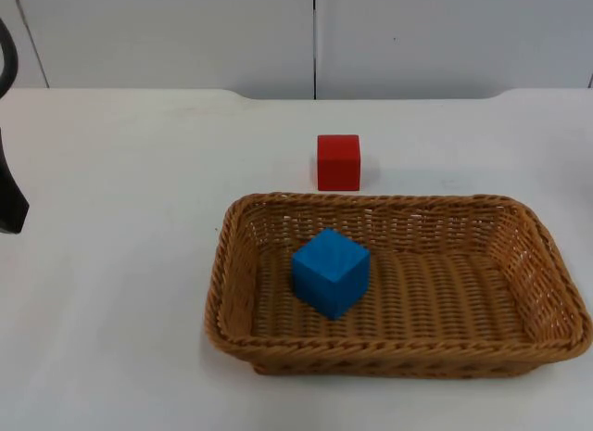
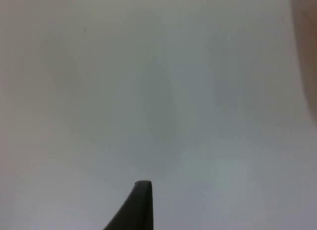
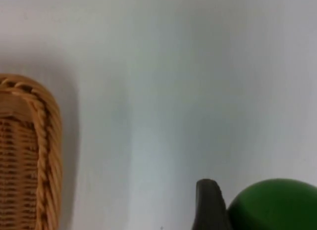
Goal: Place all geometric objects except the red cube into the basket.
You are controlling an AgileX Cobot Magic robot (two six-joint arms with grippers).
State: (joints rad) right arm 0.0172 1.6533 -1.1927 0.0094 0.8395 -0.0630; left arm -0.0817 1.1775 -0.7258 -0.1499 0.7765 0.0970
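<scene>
A blue cube [image 1: 331, 272] lies inside the wicker basket [image 1: 398, 349], toward its left half. Just behind the basket's far rim, a red cube [image 1: 338, 162] stands on the white table. In the right wrist view a green ball [image 3: 275, 206] presses against the black fingertip [image 3: 210, 205] of my right gripper, which is shut on it. The basket's rim [image 3: 42, 141] lies off to one side of the ball, with bare table between them. My left gripper [image 1: 11, 213] waits at the table's left edge, above bare table.
The grey partition wall [image 1: 315, 37] closes off the back of the table. White table top [image 1: 120, 264] stretches left of the basket and in front of it.
</scene>
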